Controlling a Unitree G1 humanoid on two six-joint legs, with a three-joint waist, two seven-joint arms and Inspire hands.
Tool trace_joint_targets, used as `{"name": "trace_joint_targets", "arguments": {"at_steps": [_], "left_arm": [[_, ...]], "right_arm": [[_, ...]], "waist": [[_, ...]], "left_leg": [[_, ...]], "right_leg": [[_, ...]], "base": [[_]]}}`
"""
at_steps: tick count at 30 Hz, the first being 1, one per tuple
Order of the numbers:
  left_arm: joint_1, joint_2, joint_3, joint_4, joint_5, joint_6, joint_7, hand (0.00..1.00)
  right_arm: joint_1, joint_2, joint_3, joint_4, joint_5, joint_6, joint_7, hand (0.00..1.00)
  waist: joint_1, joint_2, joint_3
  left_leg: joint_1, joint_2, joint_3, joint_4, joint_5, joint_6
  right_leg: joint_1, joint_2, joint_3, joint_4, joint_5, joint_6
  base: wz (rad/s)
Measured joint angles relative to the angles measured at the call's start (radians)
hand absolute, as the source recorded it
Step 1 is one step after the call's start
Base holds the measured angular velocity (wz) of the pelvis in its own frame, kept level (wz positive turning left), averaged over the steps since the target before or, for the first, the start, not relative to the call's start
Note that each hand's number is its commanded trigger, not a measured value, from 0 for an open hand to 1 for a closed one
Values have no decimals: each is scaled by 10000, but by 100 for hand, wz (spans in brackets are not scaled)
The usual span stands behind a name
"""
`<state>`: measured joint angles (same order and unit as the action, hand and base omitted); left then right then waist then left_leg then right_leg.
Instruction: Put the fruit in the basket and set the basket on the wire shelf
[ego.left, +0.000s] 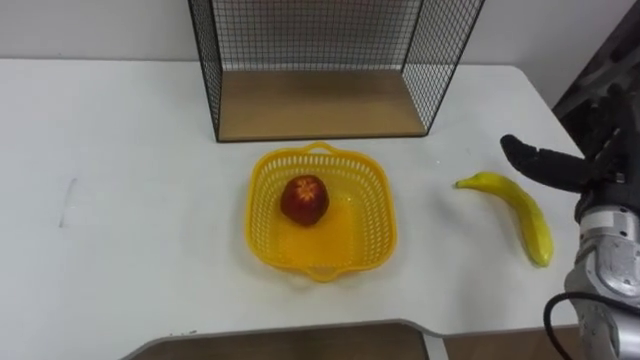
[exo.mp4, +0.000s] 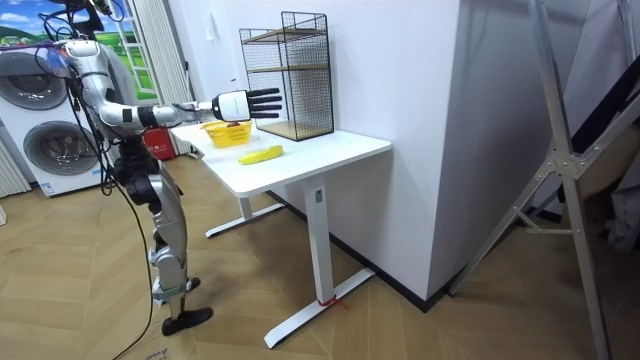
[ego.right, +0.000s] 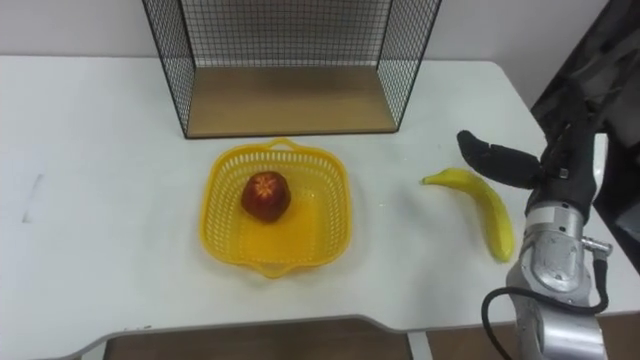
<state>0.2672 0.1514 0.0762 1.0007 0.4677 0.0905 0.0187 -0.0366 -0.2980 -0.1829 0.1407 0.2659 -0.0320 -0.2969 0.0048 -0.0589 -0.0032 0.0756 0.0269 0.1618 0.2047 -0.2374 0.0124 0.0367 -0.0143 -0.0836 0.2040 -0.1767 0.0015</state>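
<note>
A yellow plastic basket (ego.left: 378, 222) stands on the white table (ego.left: 120, 200), and a red apple (ego.left: 304, 199) lies inside it. To the basket's right, a yellow banana (ego.left: 522, 212) rests on the tabletop. My right hand (ego.left: 585, 165) hovers open just right of and above the banana, its fingers straight and its thumb pointing left toward the banana's far end. In the room view the right hand (exo.mp4: 255, 101) is stretched out over the table. Behind the basket stands the black wire shelf (ego.left: 320, 105) with a wooden floor, its front open.
The table's right edge runs close beside the banana. In the room view I stand at the table's end, with a washing machine (exo.mp4: 40, 130) behind me and a metal frame (exo.mp4: 560, 170) at the room view's right.
</note>
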Motion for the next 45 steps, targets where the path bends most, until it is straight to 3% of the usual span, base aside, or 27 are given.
{"name": "trace_joint_targets", "arguments": {"at_steps": [7,10,13,22,30,33,36,42,45], "left_arm": [[50,26,19,4,-61,118,-8,0],[56,106,43,8,-58,136,-9,0],[22,154,127,-1,-47,198,-8,0],[-66,262,439,-6,-52,402,-22,0],[44,279,459,32,-54,515,-5,0],[36,280,428,24,-57,521,-6,0],[56,277,395,24,-55,536,-19,0],[59,272,375,19,-56,576,-2,0],[48,272,368,22,-55,572,0,0]], "right_arm": [[-15,-9,4,522,-96,88,315,0],[-146,-223,57,1232,-541,149,951,0],[-312,-261,56,1797,-927,446,1442,0],[-672,-314,88,3767,-2368,581,2315,0],[-1156,-446,442,5625,-2707,323,2573,0],[-1198,-564,441,6039,-2705,237,2647,0],[-1212,-565,443,6326,-2754,2,2652,0],[-1212,-566,433,6464,-3138,-15,2638,0],[-1214,-588,433,6514,-3211,-53,2638,89]], "waist": [[-10,-28,20],[37,-62,27],[53,-96,28],[292,-203,16],[372,-366,7],[385,-380,11],[390,-343,-9],[330,-176,-94],[324,-85,-98]], "left_leg": [[41,0,2,9,4,5],[55,4,5,17,4,5],[41,6,4,21,4,5],[-31,1,-19,0,4,5],[250,5,-64,9,3,6],[217,9,-276,1,-8,7],[189,-3,-337,45,-7,5],[234,-25,-528,171,-7,3],[290,-22,-558,175,-3,-4]], "right_leg": [[59,-10,-12,5,0,0],[75,-9,-8,10,0,0],[59,-9,-10,10,1,-1],[11,-18,-73,1,0,-1],[380,-19,-119,-113,0,0],[518,-32,-307,-183,15,4],[549,-26,-369,-183,19,-4],[698,-50,-542,-182,22,-8],[770,-44,-560,-181,23,-12]], "base": [[0],[0],[0],[1],[1],[17],[9],[9],[0]]}}
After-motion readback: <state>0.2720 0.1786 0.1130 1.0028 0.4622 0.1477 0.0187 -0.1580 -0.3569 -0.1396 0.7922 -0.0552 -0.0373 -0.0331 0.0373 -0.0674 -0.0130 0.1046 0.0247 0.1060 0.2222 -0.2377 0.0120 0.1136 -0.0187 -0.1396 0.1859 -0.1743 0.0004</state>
